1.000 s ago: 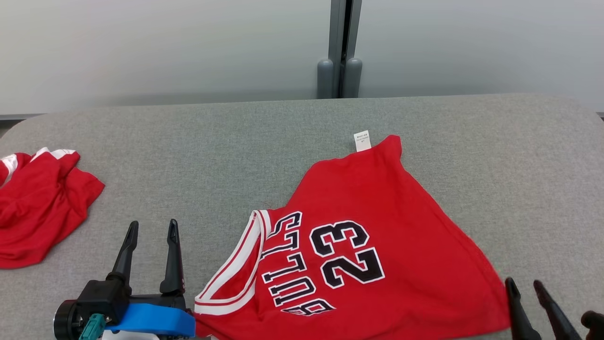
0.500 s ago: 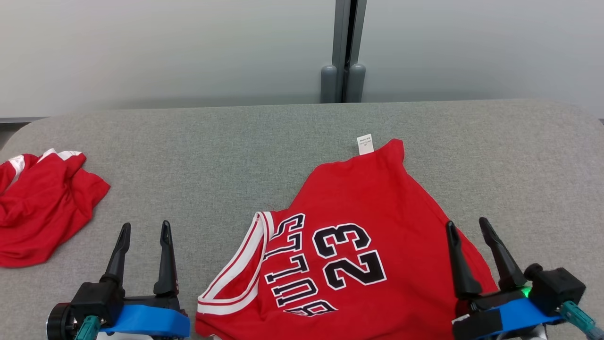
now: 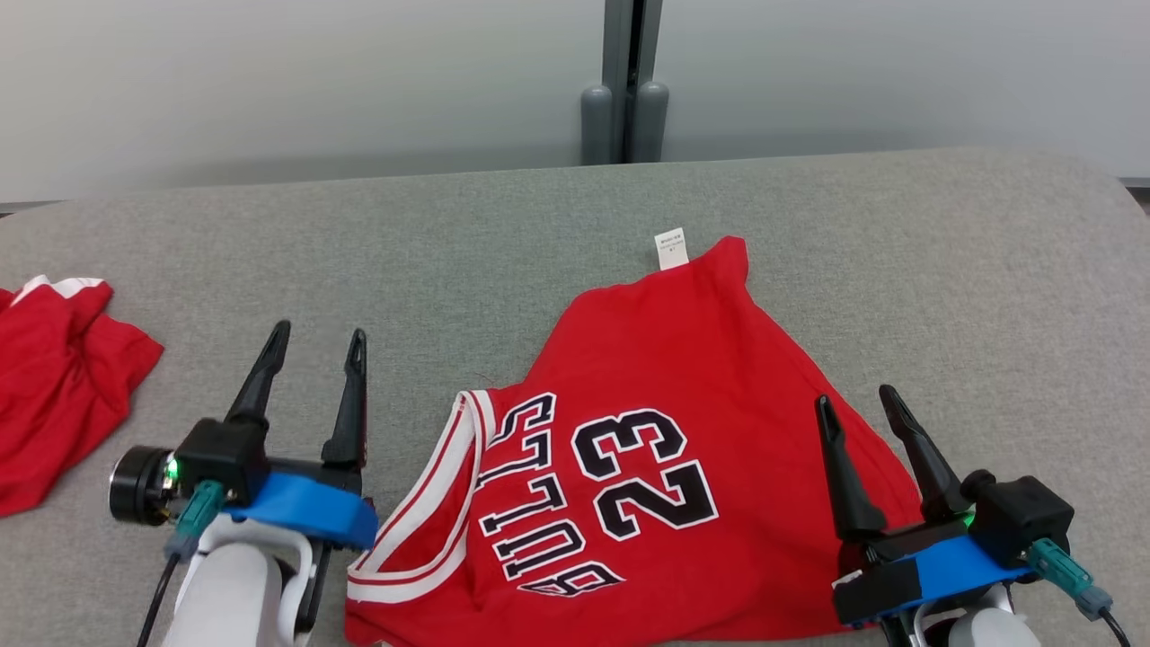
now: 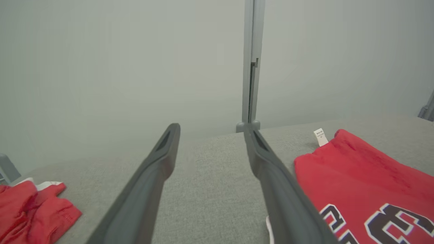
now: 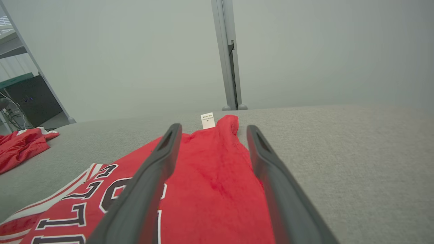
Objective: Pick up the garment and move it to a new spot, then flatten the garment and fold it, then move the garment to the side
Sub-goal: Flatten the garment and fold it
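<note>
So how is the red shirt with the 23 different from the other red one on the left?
The jersey lies spread nearly flat; the crumpled garment is bunched in a heap. The jersey shows a black 23 and letters; the crumpled garment shows no print. The jersey sits near the middle; the crumpled garment lies far left. Both are red with white trim.

Red garments: two, namely one flat red jersey (image 3: 683,359) with black-and-white "BULLS 23" lettering and one crumpled red garment (image 3: 54,377) with white trim. White sewn-in label (image 3: 669,249): one. Claws: two, the left claw (image 3: 321,330) and the right claw (image 3: 854,396), each with two dark fingers. Grey fabric-covered desk (image 3: 359,234): one.
</note>
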Robot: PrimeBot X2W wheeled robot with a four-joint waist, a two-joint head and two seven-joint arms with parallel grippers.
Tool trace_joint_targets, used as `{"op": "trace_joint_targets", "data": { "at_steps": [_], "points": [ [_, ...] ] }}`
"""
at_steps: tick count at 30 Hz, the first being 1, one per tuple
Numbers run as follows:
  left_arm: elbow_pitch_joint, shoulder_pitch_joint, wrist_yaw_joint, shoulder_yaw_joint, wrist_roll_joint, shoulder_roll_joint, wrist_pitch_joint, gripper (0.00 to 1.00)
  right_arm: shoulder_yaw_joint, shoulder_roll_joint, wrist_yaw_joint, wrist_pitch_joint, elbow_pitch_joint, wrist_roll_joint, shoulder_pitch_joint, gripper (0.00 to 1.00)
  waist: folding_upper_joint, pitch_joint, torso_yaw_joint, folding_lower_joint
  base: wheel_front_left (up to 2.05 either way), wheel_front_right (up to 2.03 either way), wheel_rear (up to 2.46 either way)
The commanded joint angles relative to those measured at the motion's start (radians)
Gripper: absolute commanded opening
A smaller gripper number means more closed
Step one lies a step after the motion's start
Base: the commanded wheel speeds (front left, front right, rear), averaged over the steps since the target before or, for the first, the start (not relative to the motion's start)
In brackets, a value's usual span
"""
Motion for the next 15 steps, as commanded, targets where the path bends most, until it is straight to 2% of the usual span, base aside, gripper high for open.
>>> {"op": "trace_joint_targets", "data": {
  "at_steps": [1,7,15],
  "points": [
    [0.025,-0.046,-0.001,-0.023,-0.007,0.015,0.000,1.00,-0.001,0.003,0.000,-0.003,0.000,-0.005,-0.019,1.00,-0.0001,0.007,-0.006,0.0000,0.00,0.00,0.00],
    [0.183,-0.193,-0.001,-0.147,-0.050,0.066,0.000,1.00,0.000,0.006,0.000,-0.003,-0.009,-0.019,-0.042,1.00,-0.0001,0.052,-0.043,0.0000,0.00,0.00,0.00],
    [0.412,-0.300,-0.001,-0.303,-0.147,0.091,0.000,1.00,-0.004,0.010,0.000,-0.003,-0.009,-0.025,-0.058,1.00,-0.0001,0.084,-0.077,0.0000,0.00,0.00,0.00]
  ]
}}
